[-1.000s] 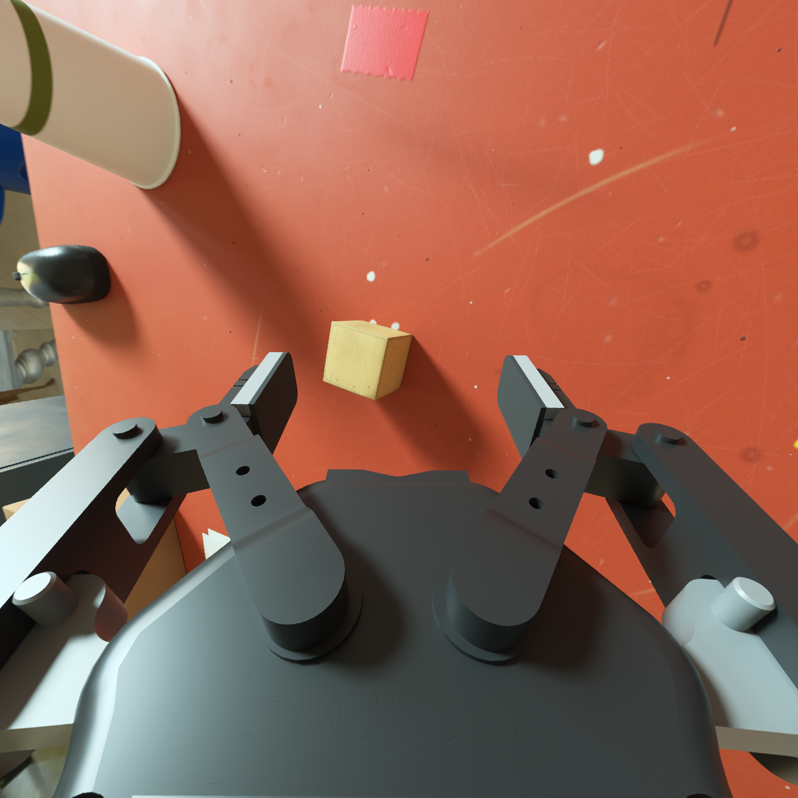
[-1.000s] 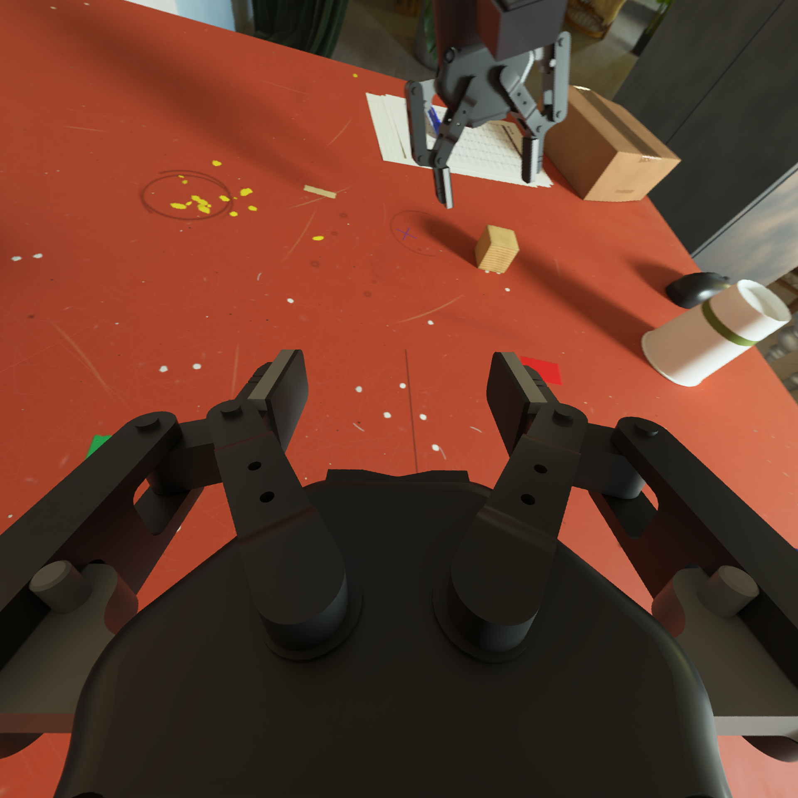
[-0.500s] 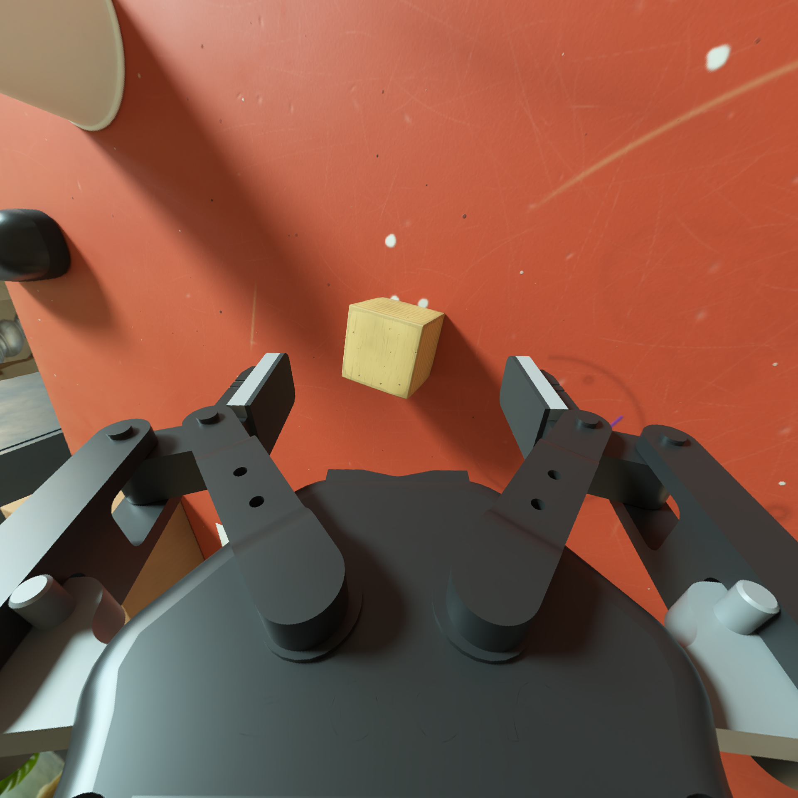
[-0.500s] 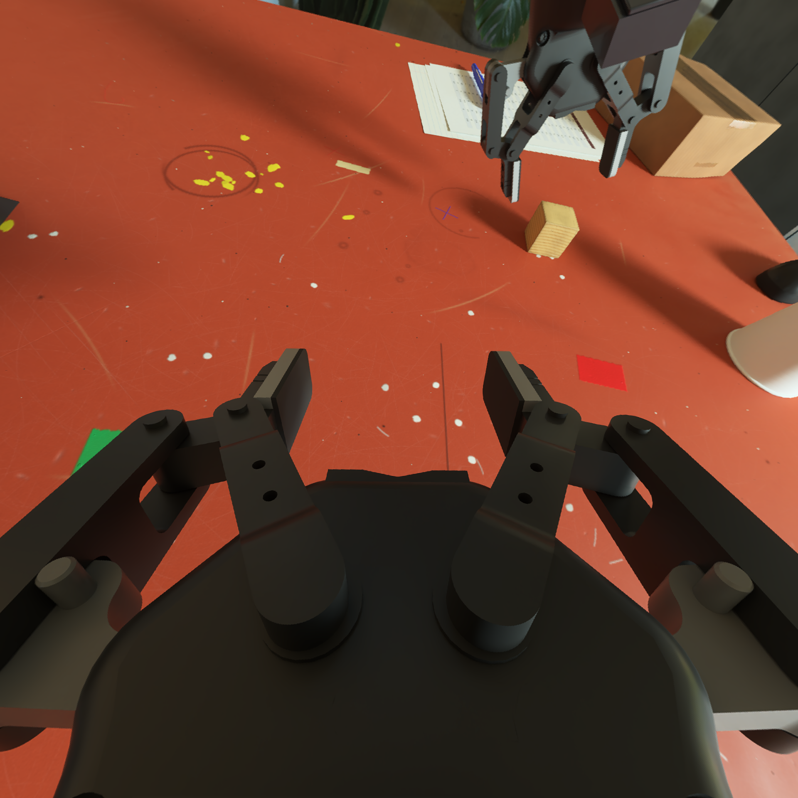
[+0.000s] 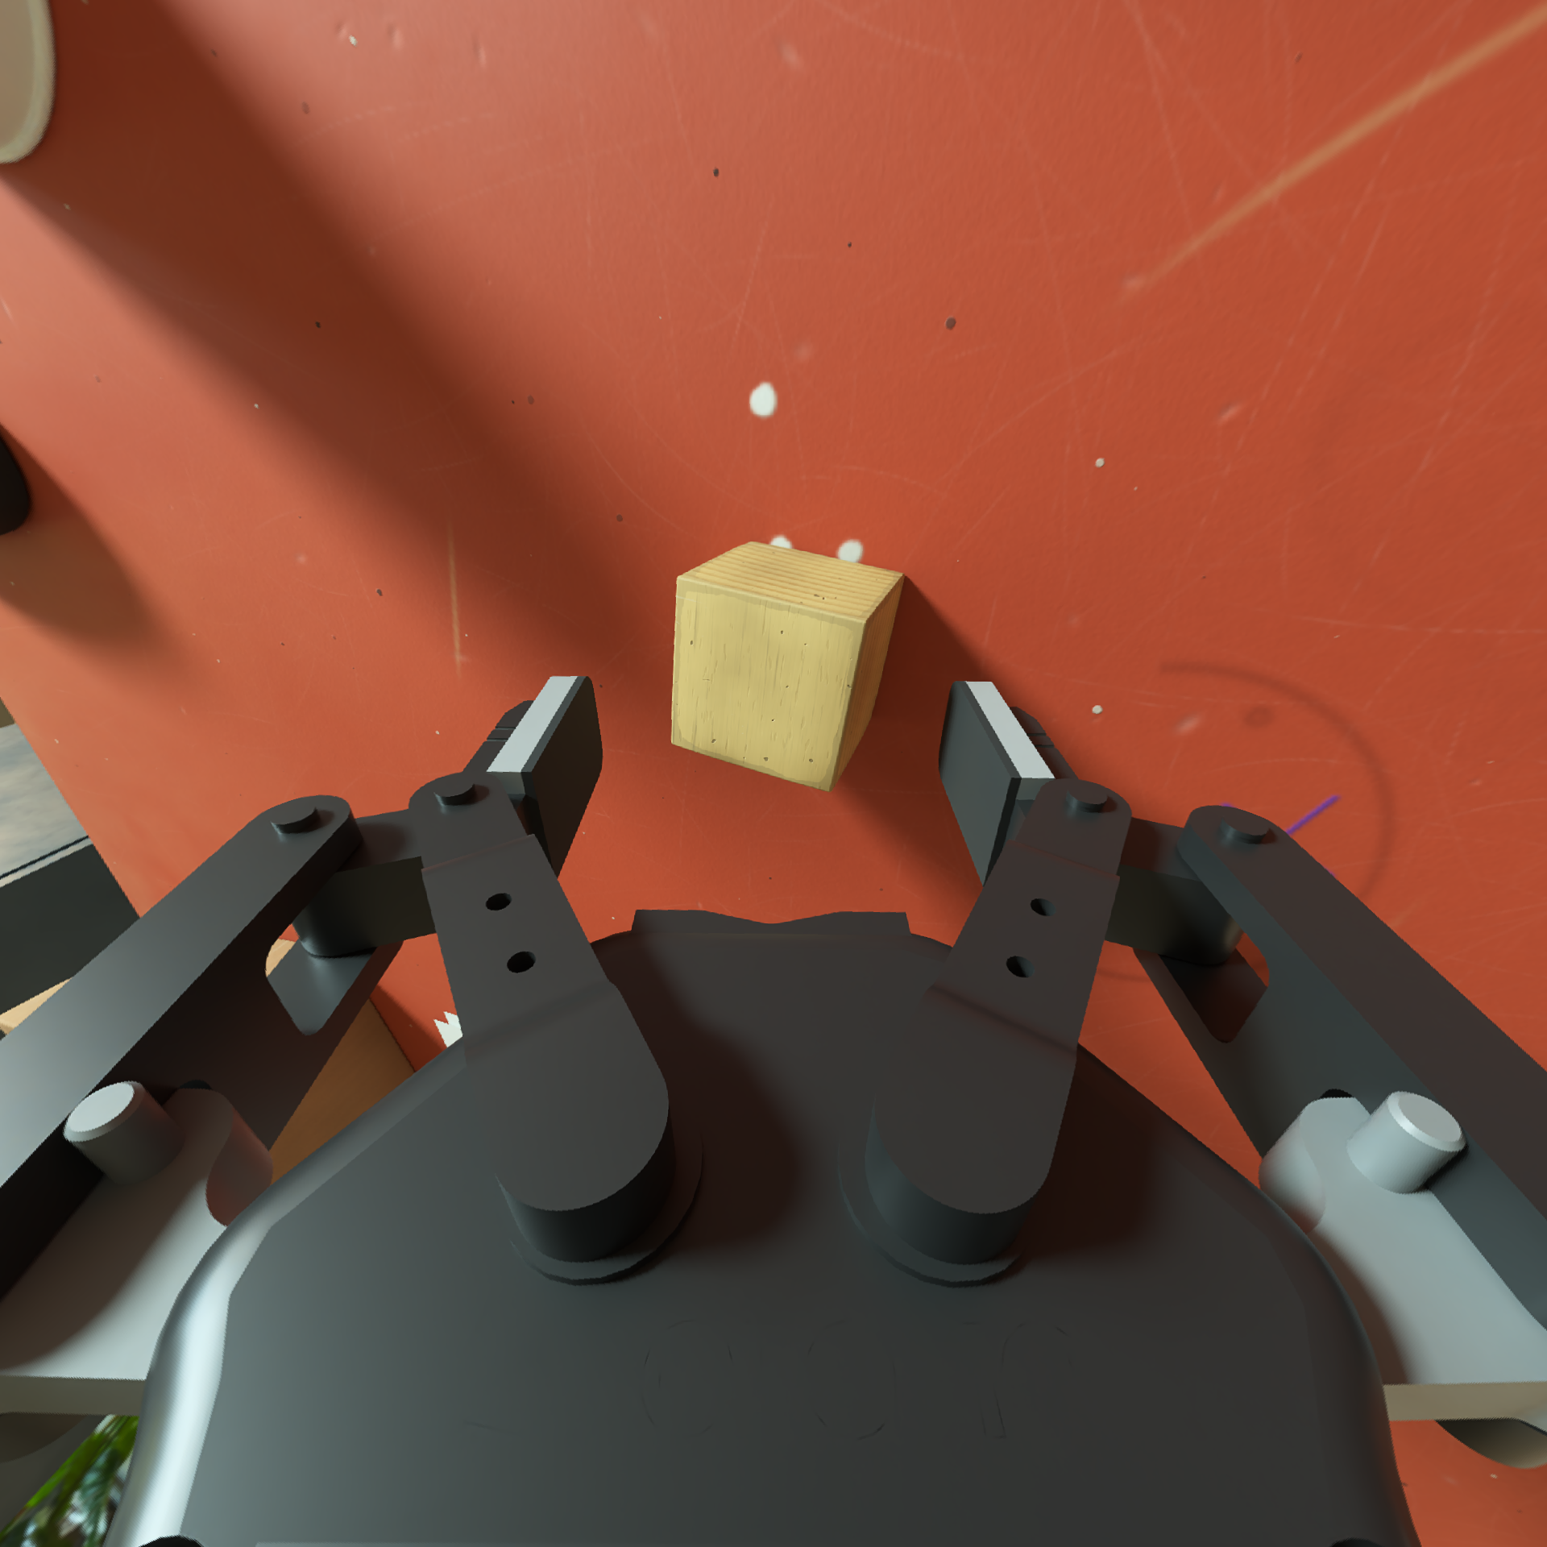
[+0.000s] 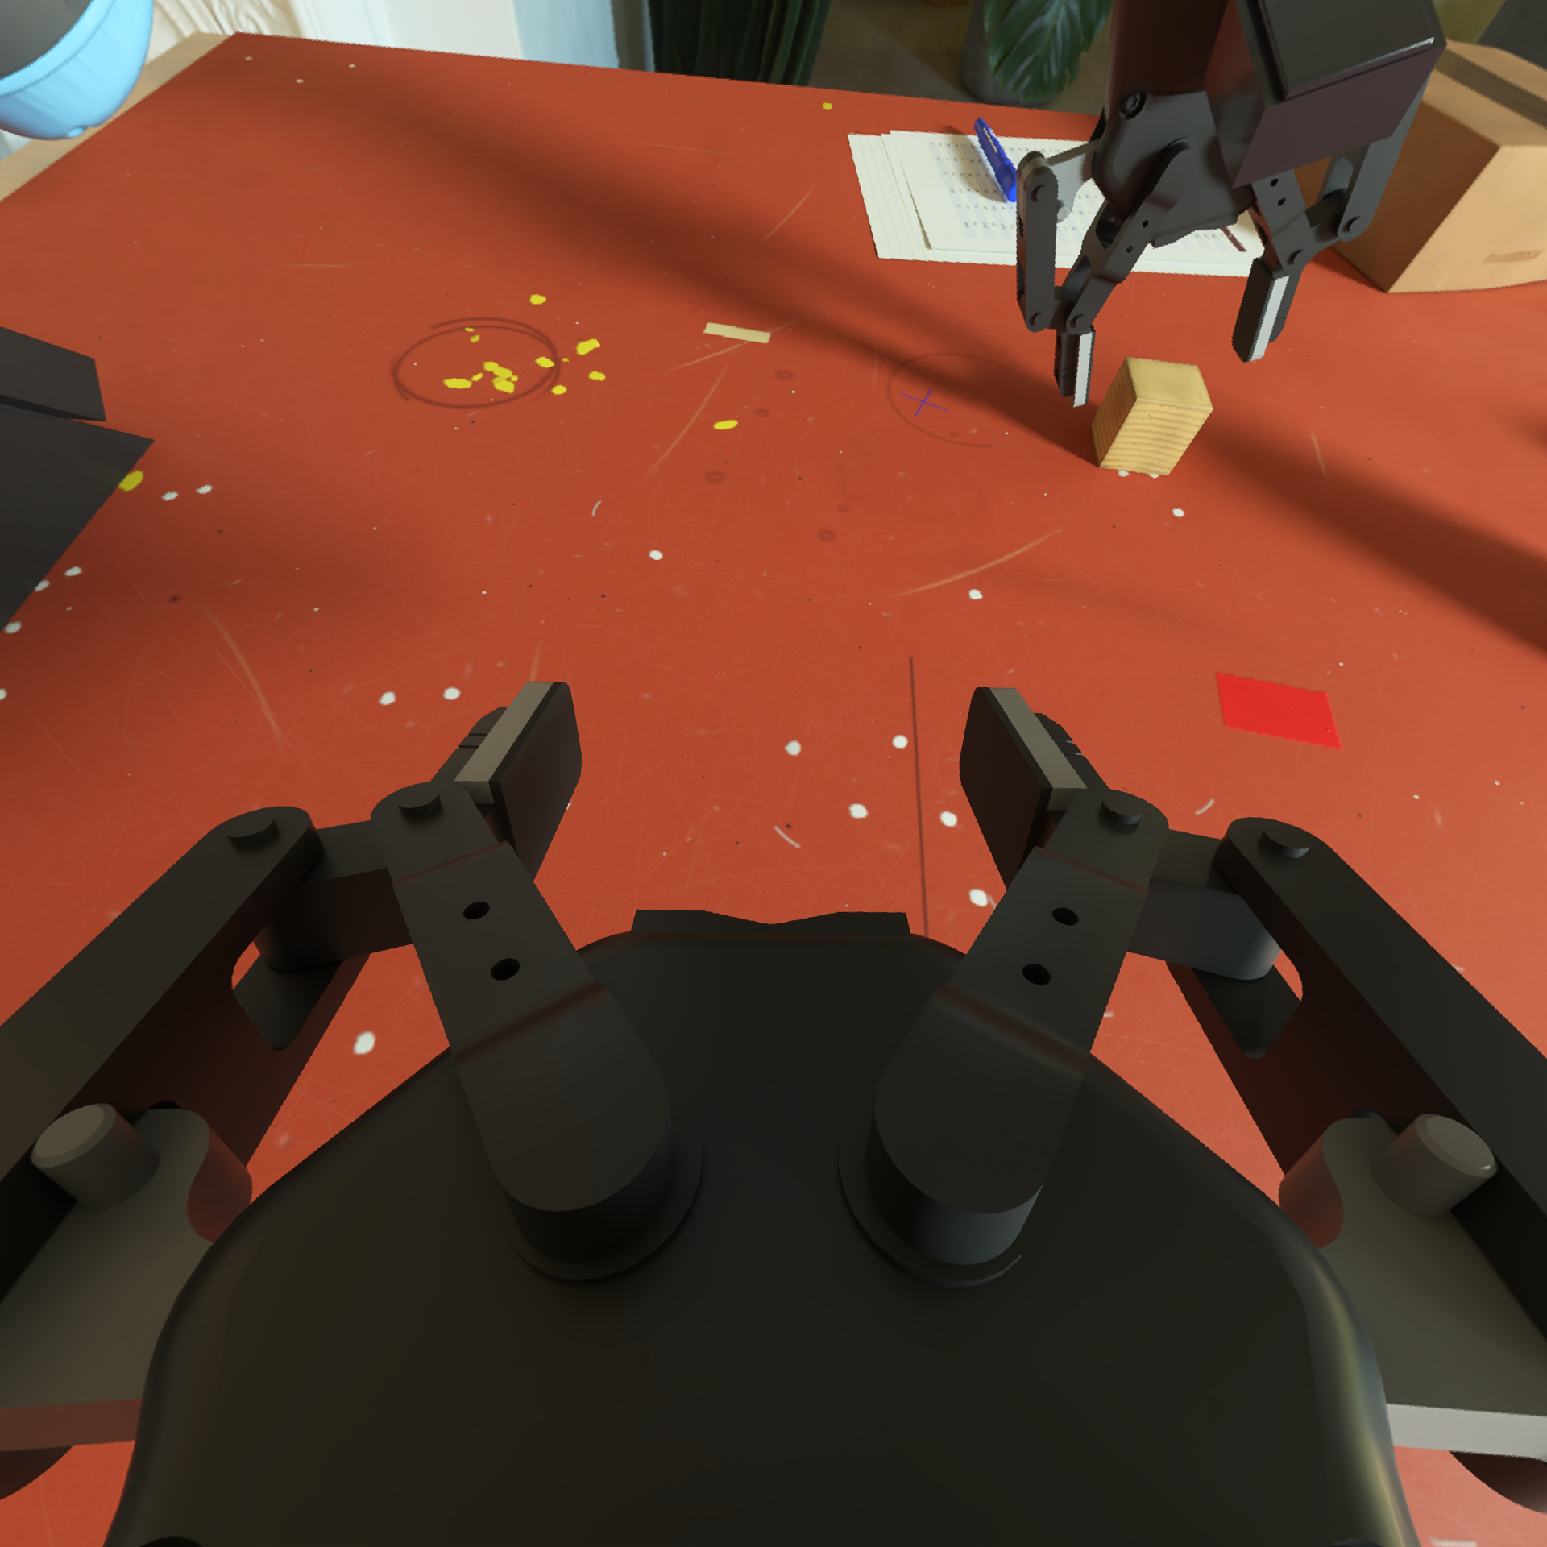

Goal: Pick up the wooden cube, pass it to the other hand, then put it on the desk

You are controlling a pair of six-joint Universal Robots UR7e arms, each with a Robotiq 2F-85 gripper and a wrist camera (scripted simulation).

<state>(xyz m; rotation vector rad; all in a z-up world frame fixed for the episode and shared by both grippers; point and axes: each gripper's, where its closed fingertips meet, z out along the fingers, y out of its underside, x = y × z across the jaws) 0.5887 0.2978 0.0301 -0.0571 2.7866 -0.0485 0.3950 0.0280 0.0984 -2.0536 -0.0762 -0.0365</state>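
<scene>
The wooden cube sits on the red desk. My left gripper is open and hangs just above the cube, its fingertips wide on either side and not touching it. In the right wrist view the cube stands at the far right, with the left gripper straddling it from above. My right gripper is open and empty, well in front of the cube over the middle of the desk.
A stack of papers with a blue pen and a cardboard box lie behind the cube. A red square patch lies near my right gripper. A pale cup rim shows at the top left.
My left gripper has come down toward the cube, which looks larger and sits between its fingers. The right wrist view has shifted, so the cube and left gripper appear farther right.
</scene>
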